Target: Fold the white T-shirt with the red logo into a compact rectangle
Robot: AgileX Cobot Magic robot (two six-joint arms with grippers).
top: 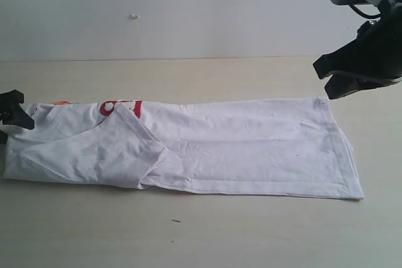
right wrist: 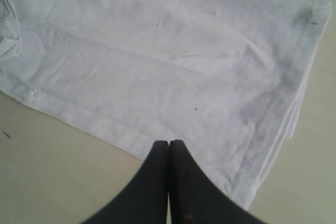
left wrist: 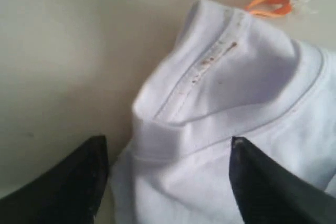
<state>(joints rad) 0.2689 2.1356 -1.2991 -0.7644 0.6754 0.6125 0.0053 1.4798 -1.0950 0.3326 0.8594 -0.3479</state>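
The white T-shirt [top: 251, 142] lies folded lengthwise into a long band across the table, with one sleeve folded over at the left. Only part of the red logo [top: 120, 108] shows at the far fold, next to the orange neck tag [top: 61, 102]. At the shirt's left end my left gripper [top: 12, 114] stands open. In its wrist view the left gripper [left wrist: 168, 141] straddles the shoulder fabric [left wrist: 236, 77] below the tag [left wrist: 269, 4]. My right gripper [top: 325, 78] hangs shut above the far hem corner. Its wrist view has the right gripper [right wrist: 169, 142] over the shirt's edge [right wrist: 173, 61], holding nothing.
The light wooden table [top: 207, 236] runs to a pale wall at the back. A small dark speck [top: 176, 221] lies on the table in front of the shirt. The hem end [right wrist: 283, 93] carries faint dark smudges.
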